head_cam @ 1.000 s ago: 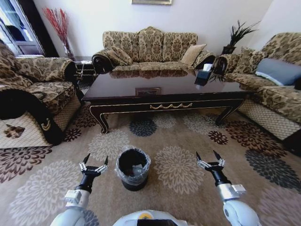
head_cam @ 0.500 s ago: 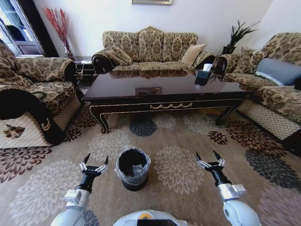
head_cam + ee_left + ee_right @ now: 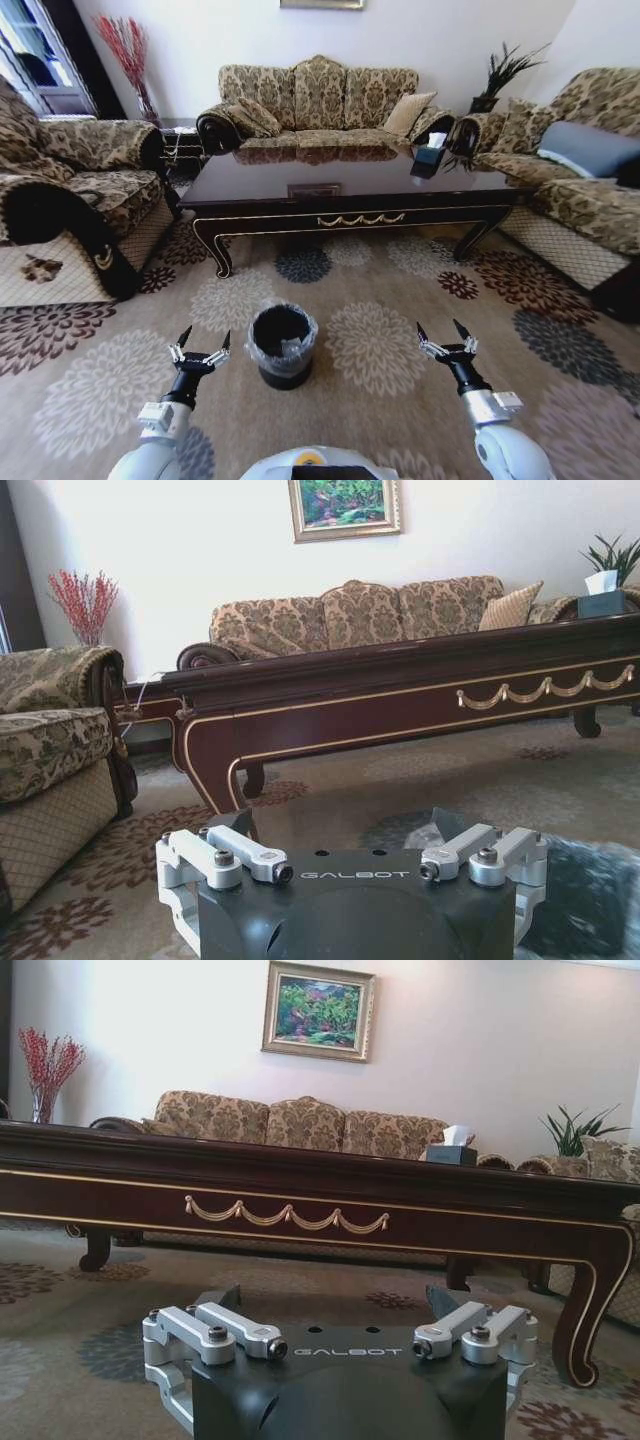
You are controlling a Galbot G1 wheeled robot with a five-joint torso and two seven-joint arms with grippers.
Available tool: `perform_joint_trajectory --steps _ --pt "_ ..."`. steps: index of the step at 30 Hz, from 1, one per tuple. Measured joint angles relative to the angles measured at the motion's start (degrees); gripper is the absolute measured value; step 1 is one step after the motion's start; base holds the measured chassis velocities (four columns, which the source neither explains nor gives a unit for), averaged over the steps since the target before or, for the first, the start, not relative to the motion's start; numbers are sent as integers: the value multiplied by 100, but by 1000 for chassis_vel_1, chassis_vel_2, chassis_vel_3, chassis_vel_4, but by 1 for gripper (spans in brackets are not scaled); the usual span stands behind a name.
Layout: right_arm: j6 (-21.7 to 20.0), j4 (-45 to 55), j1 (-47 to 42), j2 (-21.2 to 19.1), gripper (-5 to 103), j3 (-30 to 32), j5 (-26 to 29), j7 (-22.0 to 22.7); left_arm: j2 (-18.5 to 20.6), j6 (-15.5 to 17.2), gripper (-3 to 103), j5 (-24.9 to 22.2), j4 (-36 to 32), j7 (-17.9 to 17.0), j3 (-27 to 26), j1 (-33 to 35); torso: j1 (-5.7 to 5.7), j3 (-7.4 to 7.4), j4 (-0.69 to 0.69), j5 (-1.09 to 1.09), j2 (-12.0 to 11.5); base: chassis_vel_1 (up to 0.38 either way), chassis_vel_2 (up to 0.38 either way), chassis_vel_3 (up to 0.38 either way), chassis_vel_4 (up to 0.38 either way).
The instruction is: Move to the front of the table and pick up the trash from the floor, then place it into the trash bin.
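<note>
1. The left end effector [image 3: 199,353] hovers low over the floral carpet [image 3: 90,390], its thin dark fingers spread apart and holding nothing. The risk seen here: those pointed tips could snag the carpet pile if the arm reaches down at a steep angle.
2. The trash bin [image 3: 282,346] stands on the carpet between the two arms, just beside the left end effector. It is a small round black bucket with crinkled clear liner at its rim, and something pale lies inside. Being light, it could tip or slide if an arm clips it, and the loose liner could catch a finger.
3. The right end effector [image 3: 447,347] hovers on the bin's other side, fingers likewise apart and empty.
4. Beyond stands the surface [image 3: 340,190], glossy dark wood with gold scroll trim and curved legs. No loose trash can be made out on the carpet, so a reach might aim at a carpet flower by mistake.
</note>
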Motion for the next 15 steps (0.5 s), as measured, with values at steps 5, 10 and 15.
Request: perform_joint_trajectory --steps 5,10,15 --pt "-2 2 0 -1 100 0 0 1 0 2 100 0 2 -2 0 0 0 0 0 -1 0 199 -206 -196 203" --pt "-3 2 1 -1 100 0 0 2 1 5 100 0 2 -4 0 0 0 0 0 -1 0 215 -198 -204 199" --pt "-3 2 2 -1 100 0 0 3 1 6 100 -1 2 -6 0 0 0 0 0 1 0 241 -230 -244 230"
